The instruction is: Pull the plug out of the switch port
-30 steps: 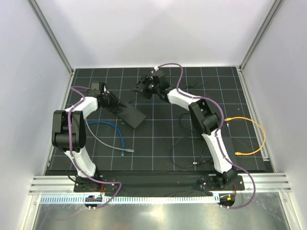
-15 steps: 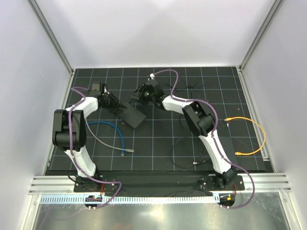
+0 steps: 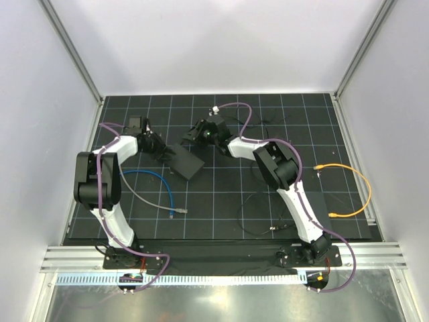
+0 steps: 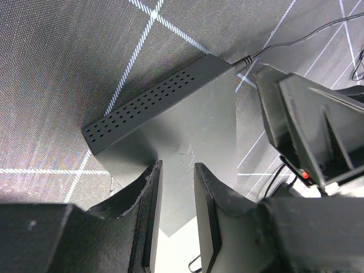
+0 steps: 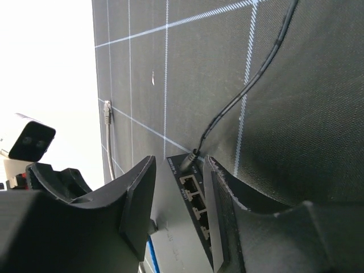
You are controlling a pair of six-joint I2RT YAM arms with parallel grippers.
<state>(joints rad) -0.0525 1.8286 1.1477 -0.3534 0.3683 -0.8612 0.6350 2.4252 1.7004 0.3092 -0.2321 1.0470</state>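
Note:
The black switch (image 3: 185, 162) lies on the mat, left of centre. A black barrel plug (image 5: 192, 158) with a thin black cable sits in the port at its far corner; it also shows in the left wrist view (image 4: 243, 61). My left gripper (image 3: 158, 144) rests over the switch's top (image 4: 193, 119), its jaws a narrow gap apart with nothing between them (image 4: 177, 168). My right gripper (image 3: 195, 133) is open at the switch's ported end (image 5: 179, 162). Its jaws stand either side of the plug without closing on it.
A blue cable (image 3: 158, 176) and a grey cable (image 3: 142, 198) lie in front of the switch. An orange cable (image 3: 358, 180) loops at the right. Thin black cables (image 3: 258, 201) trail across the middle. Frame posts and white walls bound the mat.
My right gripper has come down at the switch's ported far end. The left gripper and the switch have stayed in place.

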